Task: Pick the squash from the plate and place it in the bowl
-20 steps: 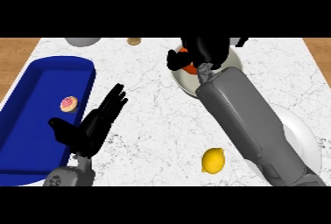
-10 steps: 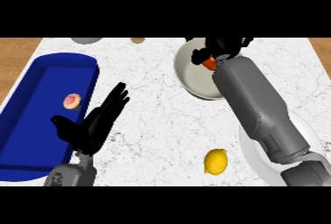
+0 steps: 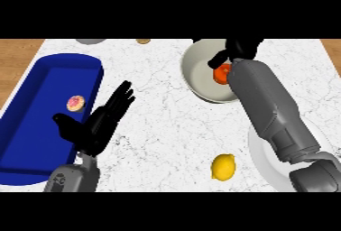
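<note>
**A:** Head view, where's the squash [image 3: 223, 73]?

**B:** In the bowl [image 3: 200, 72], near the middle; right hand [image 3: 238, 48] open just above it.

**A:** Left hand [image 3: 99, 122]?

**B:** Fingers straight, beside the blue tray [image 3: 40, 72]. Bare counter [image 3: 160, 131] between; lemon [image 3: 223, 167] near the front edge, beside the plate [image 3: 263, 158].

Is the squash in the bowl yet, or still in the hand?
In the bowl, released: the right hand is just above the orange squash. Cannot tell whether it touches the bottom.
</note>
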`<state>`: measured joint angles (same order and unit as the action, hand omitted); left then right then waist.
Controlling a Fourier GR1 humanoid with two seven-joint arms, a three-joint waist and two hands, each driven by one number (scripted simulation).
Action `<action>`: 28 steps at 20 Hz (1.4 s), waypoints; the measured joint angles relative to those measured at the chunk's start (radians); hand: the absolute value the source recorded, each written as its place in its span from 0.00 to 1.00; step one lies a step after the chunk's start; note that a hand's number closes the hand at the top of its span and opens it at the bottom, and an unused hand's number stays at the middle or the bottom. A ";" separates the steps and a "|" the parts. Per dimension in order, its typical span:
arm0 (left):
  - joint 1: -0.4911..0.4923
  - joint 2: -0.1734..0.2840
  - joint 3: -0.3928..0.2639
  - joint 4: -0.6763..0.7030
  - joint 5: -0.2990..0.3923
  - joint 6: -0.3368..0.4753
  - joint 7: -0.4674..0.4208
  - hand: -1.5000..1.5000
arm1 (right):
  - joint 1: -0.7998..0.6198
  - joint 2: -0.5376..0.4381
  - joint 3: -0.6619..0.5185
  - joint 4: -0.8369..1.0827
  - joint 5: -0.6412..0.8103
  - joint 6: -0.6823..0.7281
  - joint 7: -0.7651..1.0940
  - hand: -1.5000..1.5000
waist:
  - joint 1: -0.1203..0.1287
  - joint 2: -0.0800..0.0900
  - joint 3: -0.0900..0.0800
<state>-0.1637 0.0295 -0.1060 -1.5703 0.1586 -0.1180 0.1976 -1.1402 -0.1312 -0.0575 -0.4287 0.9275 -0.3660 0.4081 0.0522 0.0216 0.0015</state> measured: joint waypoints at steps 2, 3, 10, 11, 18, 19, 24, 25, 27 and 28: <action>0.009 -0.002 0.000 -0.003 -0.002 0.002 -0.008 0.50 | 0.022 0.009 -0.052 -0.030 -0.059 -0.067 -0.074 0.00 | -0.004 0.000 0.001; 0.010 -0.003 0.001 0.001 -0.001 0.002 -0.011 0.50 | 0.027 0.013 -0.080 -0.053 -0.090 -0.102 -0.112 0.00 | -0.006 0.000 0.002; 0.045 -0.001 0.006 0.003 -0.007 0.009 -0.017 0.50 | 0.117 0.098 -0.189 -0.281 -0.324 -0.214 -0.409 0.00 | -0.041 -0.020 0.002; 0.048 0.000 0.008 0.004 -0.003 0.007 -0.016 0.50 | 0.142 0.105 -0.176 -0.324 -0.363 -0.213 -0.439 0.00 | -0.046 -0.024 0.001; 0.075 0.011 0.035 0.009 0.002 0.013 -0.030 0.50 | 0.432 0.126 -0.022 -0.702 -0.579 -0.169 -0.549 0.00 | -0.086 -0.043 0.000; 0.071 0.010 0.041 0.008 0.004 0.018 -0.025 0.50 | 0.484 0.127 0.012 -0.760 -0.594 -0.165 -0.556 0.00 | -0.093 -0.045 0.000; 0.096 0.013 0.052 -0.006 0.004 0.031 -0.022 0.50 | 0.770 0.130 0.184 -1.049 -0.621 -0.161 -0.587 1.00 | -0.122 -0.054 -0.001; 0.099 0.016 0.056 -0.007 0.006 0.030 -0.023 0.50 | 0.834 0.130 0.220 -1.103 -0.617 -0.160 -0.598 1.00 | -0.127 -0.054 -0.001; 0.107 0.021 0.063 -0.012 0.007 0.031 -0.025 0.50 | 0.964 0.131 0.291 -1.198 -0.599 -0.161 -0.625 1.00 | -0.139 -0.056 -0.002; 0.112 0.024 0.066 -0.014 0.008 0.029 -0.027 0.50 | 1.032 0.129 0.325 -1.241 -0.592 -0.160 -0.640 1.00 | -0.144 -0.057 -0.002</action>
<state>-0.0513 0.0539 -0.0404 -1.5845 0.1667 -0.0895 0.1705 -0.1086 -0.0026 0.2675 -1.6701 0.3351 -0.5262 -0.2316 -0.0922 -0.0353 -0.0004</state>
